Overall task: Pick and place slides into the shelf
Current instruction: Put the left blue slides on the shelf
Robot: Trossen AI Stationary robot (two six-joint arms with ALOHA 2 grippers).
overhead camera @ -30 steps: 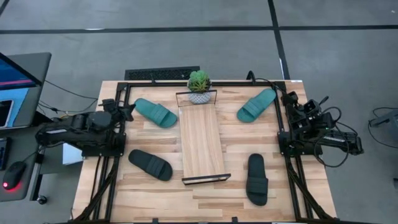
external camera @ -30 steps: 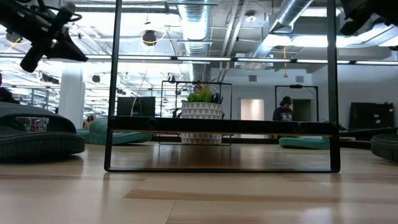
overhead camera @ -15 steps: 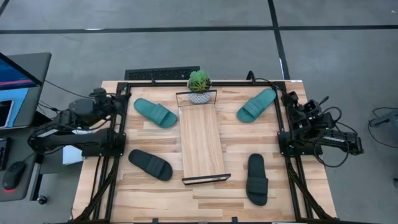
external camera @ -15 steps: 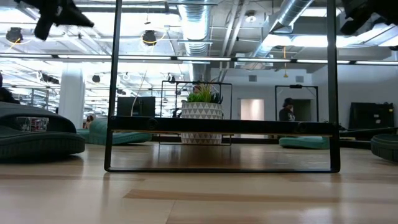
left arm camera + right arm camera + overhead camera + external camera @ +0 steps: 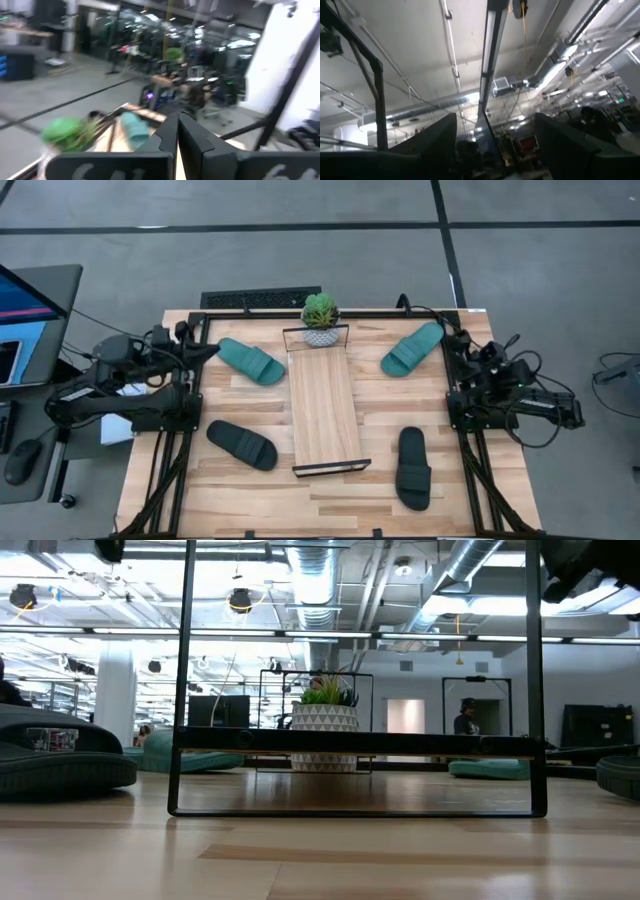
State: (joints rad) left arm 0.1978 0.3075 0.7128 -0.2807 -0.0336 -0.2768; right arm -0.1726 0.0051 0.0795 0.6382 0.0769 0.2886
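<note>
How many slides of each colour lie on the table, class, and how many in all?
Teal green slides: 2, one left of the shelf, one right of it.
Black slides: 2, one left of the shelf, one right of it.
Total: 4, none on the shelf yet.

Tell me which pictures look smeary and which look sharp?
The left wrist view is smeary with motion blur, so the plant is a green blob past the shut left pincer. The right wrist view is soft, with bright ceiling-light glare. The high view is sharp and evenly lit. In the low view, the near black slide is out of focus.
</note>
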